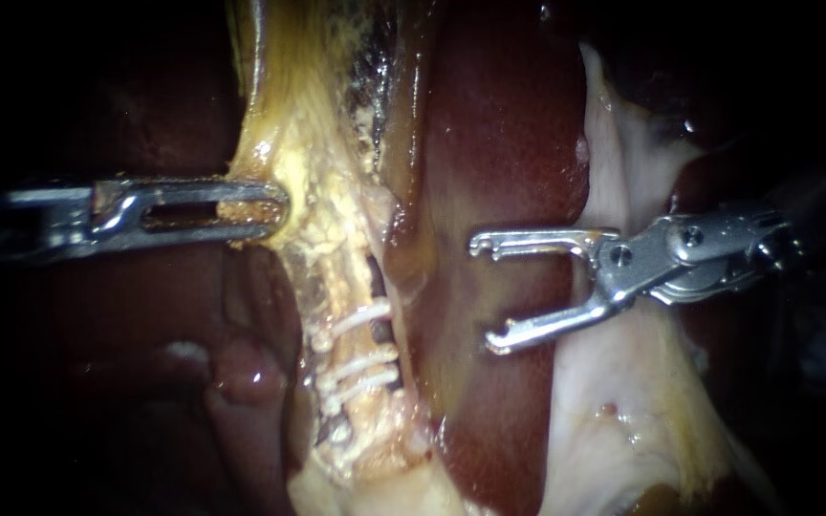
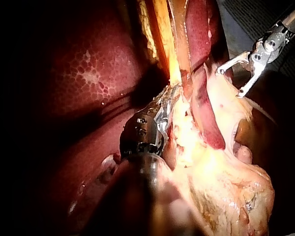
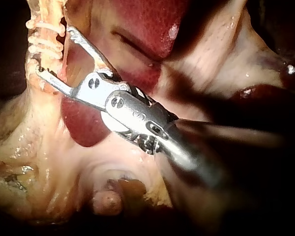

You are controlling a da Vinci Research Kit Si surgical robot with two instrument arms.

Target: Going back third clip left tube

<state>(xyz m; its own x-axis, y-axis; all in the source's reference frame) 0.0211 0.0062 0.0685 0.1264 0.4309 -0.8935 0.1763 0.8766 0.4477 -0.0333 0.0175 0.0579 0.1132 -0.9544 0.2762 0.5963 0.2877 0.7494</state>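
Clips, white and three as far as the endoscope view lets me count, sit across the tube. They are stacked close together on its lower stretch, just beside the edge of the liver. The tube is a yellowish, crumbly strand that runs down the middle of the scene, with the dark red liver lobe along one side of it.

The left instrument comes in level from the left. Its end effector is clamped together on the yellow tissue above the clips, and a bit of that tissue shows through the slot in the upper jaw. The tissue is drawn toward the instrument at the point of the grip. In the left wrist view the same tip is buried in yellow tissue ahead of the shaft, and its jaws are mostly hidden there.

The right instrument comes in from the right. Its end effector stands wide apart and holds nothing: two thin hooked jaws spread over the liver surface, pointing toward the clipped tube. In the endoscope view a strip of liver lies between the jaw tips and the clips, so they are near but apart. In the right wrist view the jaw tips lie just beside the clips, and I cannot tell there whether they touch. Pale tissue lies under the right shaft.
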